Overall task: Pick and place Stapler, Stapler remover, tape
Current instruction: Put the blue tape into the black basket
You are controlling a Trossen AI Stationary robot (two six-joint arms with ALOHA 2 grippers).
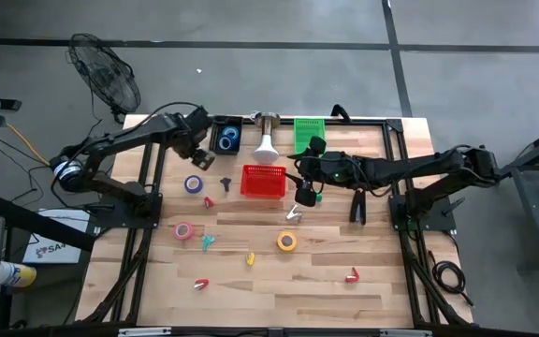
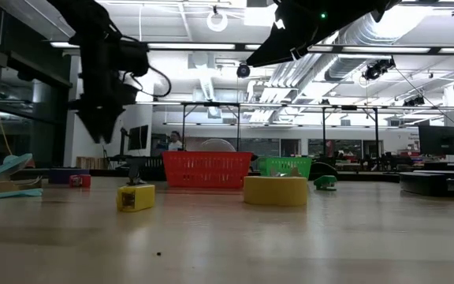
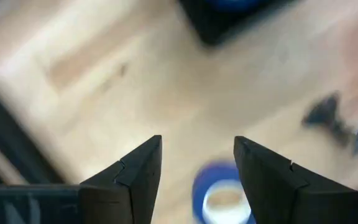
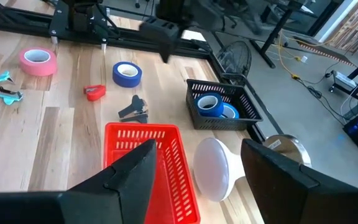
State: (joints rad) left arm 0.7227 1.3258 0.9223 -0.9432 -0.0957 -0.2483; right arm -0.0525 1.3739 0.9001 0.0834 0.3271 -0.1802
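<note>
the left gripper (image 1: pixel 201 159) hangs open and empty above the table (image 1: pixel 344 262); a blue tape roll (image 1: pixel 194 183) lies on the wood just below it, perhaps slightly off-centre. the right gripper (image 1: pixel 303 195), open too, hovers beside the red basket (image 1: pixel 263 182)

Two tape rolls (image 4: pixel 215 107) lie in the basket (image 4: pixel 248 111) beside the lamp (image 4: pixel 211 168).
</note>
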